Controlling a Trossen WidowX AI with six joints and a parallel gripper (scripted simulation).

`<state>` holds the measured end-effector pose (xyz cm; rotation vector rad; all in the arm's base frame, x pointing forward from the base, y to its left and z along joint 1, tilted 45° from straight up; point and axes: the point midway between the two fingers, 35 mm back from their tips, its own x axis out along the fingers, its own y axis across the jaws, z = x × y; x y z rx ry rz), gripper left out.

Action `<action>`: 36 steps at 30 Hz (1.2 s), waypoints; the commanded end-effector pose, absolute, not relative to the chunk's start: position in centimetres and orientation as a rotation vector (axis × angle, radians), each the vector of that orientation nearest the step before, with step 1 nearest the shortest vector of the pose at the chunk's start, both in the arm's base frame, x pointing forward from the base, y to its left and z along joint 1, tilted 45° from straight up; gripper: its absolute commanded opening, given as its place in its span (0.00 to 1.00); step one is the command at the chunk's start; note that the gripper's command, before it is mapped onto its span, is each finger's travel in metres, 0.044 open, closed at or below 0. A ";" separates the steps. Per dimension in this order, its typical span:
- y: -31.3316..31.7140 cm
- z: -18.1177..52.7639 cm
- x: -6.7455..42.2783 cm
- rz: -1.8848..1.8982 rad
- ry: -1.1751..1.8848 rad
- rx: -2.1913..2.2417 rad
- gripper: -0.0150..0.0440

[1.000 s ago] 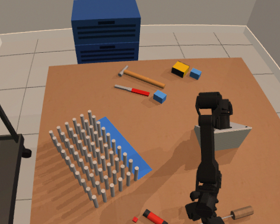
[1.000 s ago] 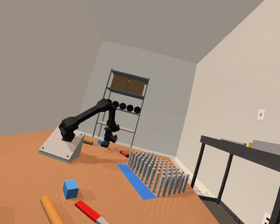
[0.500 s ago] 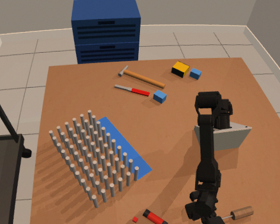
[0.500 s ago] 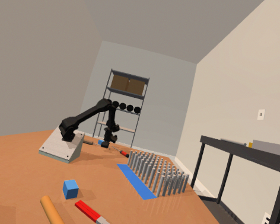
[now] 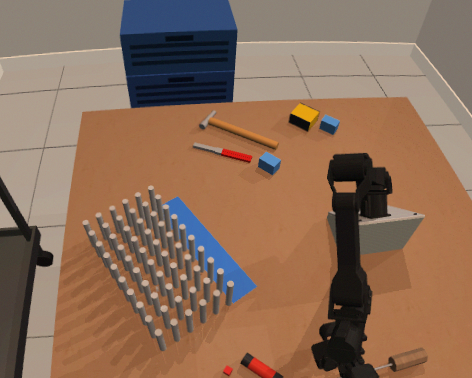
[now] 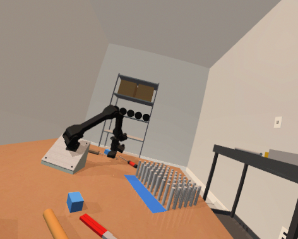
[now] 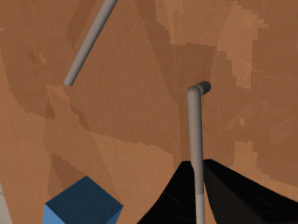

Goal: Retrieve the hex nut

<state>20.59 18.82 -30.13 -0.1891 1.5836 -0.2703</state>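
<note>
My gripper (image 5: 345,361) (image 6: 116,147) (image 7: 196,168) is shut on the hook tool, low over the near right part of the table. The tool's grey rod (image 7: 196,135) runs forward from the fingers and ends in a short bent tip (image 7: 201,88) above bare table. Its wooden handle (image 5: 408,359) sticks out behind the hand. The field of standing grey spacers (image 5: 156,260) (image 6: 168,184) is far to the left, with the blue taped strip (image 5: 223,260) (image 6: 144,193) along its front. The hex nut is hidden among the spacers.
A red and black screwdriver (image 5: 260,366) (image 6: 130,163) (image 7: 87,45), a small red cube (image 5: 227,370) and a blue cube (image 7: 82,206) (image 6: 108,152) lie near the hand. A hammer (image 5: 239,131), a red-handled file (image 5: 222,151), blue cubes (image 5: 269,163) (image 5: 329,124) and a yellow block (image 5: 304,116) lie at the back.
</note>
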 end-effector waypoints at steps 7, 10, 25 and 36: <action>18.3 -30.3 20.5 -0.264 1.582 -0.183 0.25; 18.3 -30.3 20.5 -0.259 1.582 -0.179 0.25; 18.3 -30.3 20.5 -0.240 1.578 -0.159 0.25; 18.3 -30.3 20.5 -0.226 1.575 -0.144 0.25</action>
